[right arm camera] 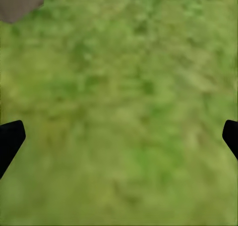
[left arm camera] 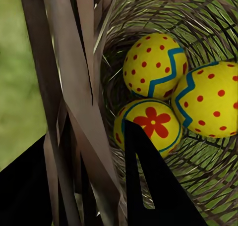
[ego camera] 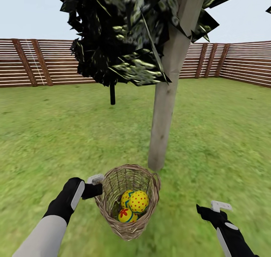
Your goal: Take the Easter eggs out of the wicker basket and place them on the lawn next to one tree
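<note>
- We see the three Easter eggs (ego camera: 132,206) lying together inside the wicker basket (ego camera: 128,197), touching one another; the left wrist view shows them close up, the one with the red flower in a blue ring (left arm camera: 148,124) sitting beside the two zigzag-banded ones (left arm camera: 154,65).
- We note that the wicker basket appears tilted, its open mouth turned toward the head camera, and that it hangs or rests just in front of the foot of the tree (ego camera: 165,99); we cannot tell whether its base touches the grass.
- We find the left gripper (ego camera: 94,187) at the basket's left rim; in the left wrist view its dark fingers (left arm camera: 148,186) stand on either side of the woven rim strands (left arm camera: 74,102), one finger inside the basket and one outside, clamped on the wall.
- We see the right gripper (ego camera: 212,210) well apart from the basket on the right, over bare lawn (ego camera: 226,136); the right wrist view shows its two fingertips (right arm camera: 10,139) spread wide with only grass (right arm camera: 119,112) between them.
- We mark the pale thick trunk rising to dark speckled leaves (ego camera: 120,35), a thin black trunk (ego camera: 112,93) farther back, and the slatted wooden fence (ego camera: 34,63) closing the garden.
</note>
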You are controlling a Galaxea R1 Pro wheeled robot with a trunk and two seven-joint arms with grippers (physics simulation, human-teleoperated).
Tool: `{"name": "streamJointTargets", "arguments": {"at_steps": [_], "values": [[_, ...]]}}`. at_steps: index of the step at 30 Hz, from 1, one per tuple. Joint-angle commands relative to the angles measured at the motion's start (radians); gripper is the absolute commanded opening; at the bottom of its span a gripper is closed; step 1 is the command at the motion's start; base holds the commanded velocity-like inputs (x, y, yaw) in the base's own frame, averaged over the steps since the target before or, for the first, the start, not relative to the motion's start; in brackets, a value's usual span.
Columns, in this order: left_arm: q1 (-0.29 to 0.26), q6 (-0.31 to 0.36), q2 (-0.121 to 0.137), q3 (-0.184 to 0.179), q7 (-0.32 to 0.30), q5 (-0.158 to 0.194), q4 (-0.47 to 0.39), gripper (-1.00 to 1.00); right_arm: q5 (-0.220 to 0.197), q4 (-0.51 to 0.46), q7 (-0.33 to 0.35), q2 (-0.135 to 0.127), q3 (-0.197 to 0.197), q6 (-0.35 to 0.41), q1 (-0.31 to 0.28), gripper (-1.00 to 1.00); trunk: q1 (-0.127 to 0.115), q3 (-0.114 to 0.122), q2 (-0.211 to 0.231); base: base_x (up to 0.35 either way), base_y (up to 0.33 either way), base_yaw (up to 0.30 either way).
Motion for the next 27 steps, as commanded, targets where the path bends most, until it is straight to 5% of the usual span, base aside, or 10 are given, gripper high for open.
{"name": "streamJointTargets", "arguments": {"at_steps": [1, 11, 27], "values": [[-0.001, 0.006, -0.001, 0.005, -0.003, 0.008, -0.001, -1.00, 0.002, -0.002, 0.005, 0.000, -0.002, 0.005, -0.001, 1.00, 0.000, -0.001, 0.000, 0.316, 0.000, 0.000], [-0.001, 0.006, -0.001, 0.003, -0.003, 0.008, -0.008, -1.00, 0.002, -0.002, 0.005, 0.000, -0.002, 0.007, 0.000, 1.00, 0.000, -0.001, 0.000, 0.119, 0.000, 0.000], [-0.001, 0.007, -0.001, 0.005, -0.004, 0.008, -0.003, -1.00, 0.002, -0.002, 0.005, -0.001, -0.002, 0.007, -0.001, 1.00, 0.043, -0.035, -0.077, 0.000, 0.000, 0.000]]}}
